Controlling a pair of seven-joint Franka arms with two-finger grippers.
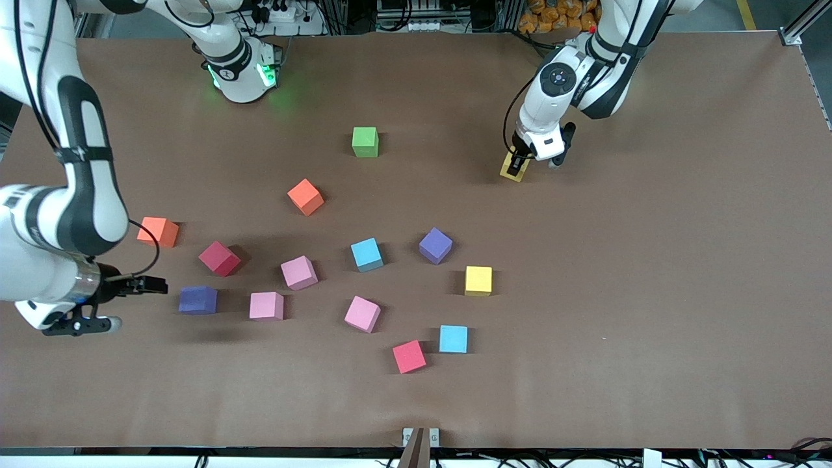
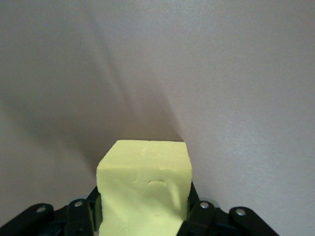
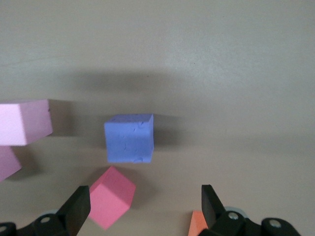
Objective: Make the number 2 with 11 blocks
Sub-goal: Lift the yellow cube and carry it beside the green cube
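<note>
The yellow block (image 2: 145,189) between my left fingers (image 2: 78,216) looks like soft matt foam, its face finely grained and dented. The purple block (image 3: 129,138) under my right gripper (image 3: 145,209) shows the same dull, slightly pitted skin. My fingers are black matt plastic with small shiny metal screws. The table (image 1: 650,292) wears a flat brown, paper-like cover; my arm shells (image 1: 552,97) are glossy white plastic.

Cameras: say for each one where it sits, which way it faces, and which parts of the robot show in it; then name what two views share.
Front view: high across the table, facing both arms; scattered blocks.
Left wrist view: on the left arm's wrist, looking down past black fingers at a yellow block between them.
Right wrist view: on the right wrist, over a purple block, with open fingers.
Shared: front and left wrist views both show that yellow block at the left gripper; the right gripper faces the purple block.
</note>
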